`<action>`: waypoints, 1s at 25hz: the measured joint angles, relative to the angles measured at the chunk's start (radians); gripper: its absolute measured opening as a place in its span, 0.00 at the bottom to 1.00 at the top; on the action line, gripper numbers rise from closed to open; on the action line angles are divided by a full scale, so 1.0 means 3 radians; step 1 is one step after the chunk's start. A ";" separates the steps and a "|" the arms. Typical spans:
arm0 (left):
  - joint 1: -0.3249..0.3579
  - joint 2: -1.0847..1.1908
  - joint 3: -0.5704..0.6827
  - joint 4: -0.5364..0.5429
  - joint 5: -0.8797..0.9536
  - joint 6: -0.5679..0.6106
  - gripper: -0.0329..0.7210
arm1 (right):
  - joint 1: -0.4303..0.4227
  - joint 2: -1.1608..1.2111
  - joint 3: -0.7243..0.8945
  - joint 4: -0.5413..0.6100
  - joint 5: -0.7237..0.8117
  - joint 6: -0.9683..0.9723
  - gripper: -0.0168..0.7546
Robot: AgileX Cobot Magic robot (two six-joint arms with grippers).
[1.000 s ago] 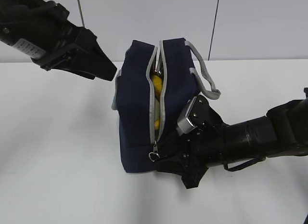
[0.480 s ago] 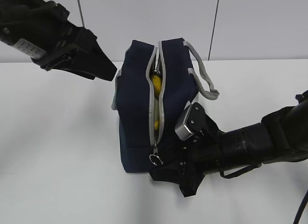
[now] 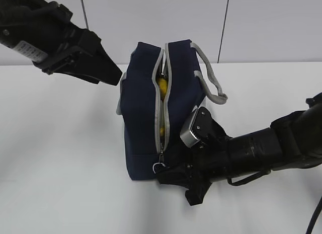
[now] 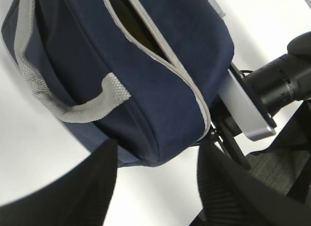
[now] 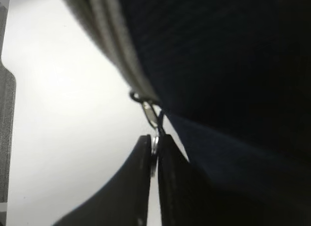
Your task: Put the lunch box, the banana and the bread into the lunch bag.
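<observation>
The navy lunch bag point(image 3: 143, 108) stands in the middle of the table with its grey zipper partly open. The yellow banana point(image 3: 162, 85) shows through the gap. The lunch box and the bread are hidden. My right gripper point(image 3: 163, 172) is at the bag's near end, shut on the metal ring pull point(image 3: 159, 167). The right wrist view shows the ring point(image 5: 154, 147) pinched between the fingertips. My left gripper point(image 3: 114, 75) hangs open and empty above the table beside the bag's far left corner. In the left wrist view the bag point(image 4: 146, 80) lies beyond its spread fingers point(image 4: 92, 187).
The white table point(image 3: 60, 158) spreads around the bag. A grey webbing handle point(image 3: 214, 88) hangs off the bag's right side above my right arm point(image 3: 256, 151). A second handle point(image 4: 82, 107) faces my left gripper. A pale wall stands behind.
My right gripper has moved a little toward the near left and closed on the ring pull. The gap in the zipper has narrowed slightly. The left arm has not moved.
</observation>
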 joint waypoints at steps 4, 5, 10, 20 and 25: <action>0.0000 0.0000 0.0000 0.0000 0.0000 0.0000 0.55 | 0.0000 0.0000 0.0000 0.0006 -0.0005 0.0017 0.00; 0.0000 0.0000 0.0000 0.0000 0.0000 0.0000 0.55 | 0.0000 0.0000 0.0000 0.0006 -0.0005 0.0046 0.00; 0.0000 0.0000 0.0000 0.0000 0.0000 0.0000 0.55 | 0.0000 0.0000 0.0000 -0.0077 -0.0005 0.0287 0.00; 0.0000 0.0000 0.0000 0.0000 0.0007 0.0000 0.55 | 0.0000 -0.0346 0.0000 -0.0556 -0.0376 0.0979 0.00; 0.0000 0.0000 0.0000 0.0003 0.0007 0.0000 0.55 | 0.0000 -0.0504 0.0000 -0.0988 -0.0418 0.1436 0.00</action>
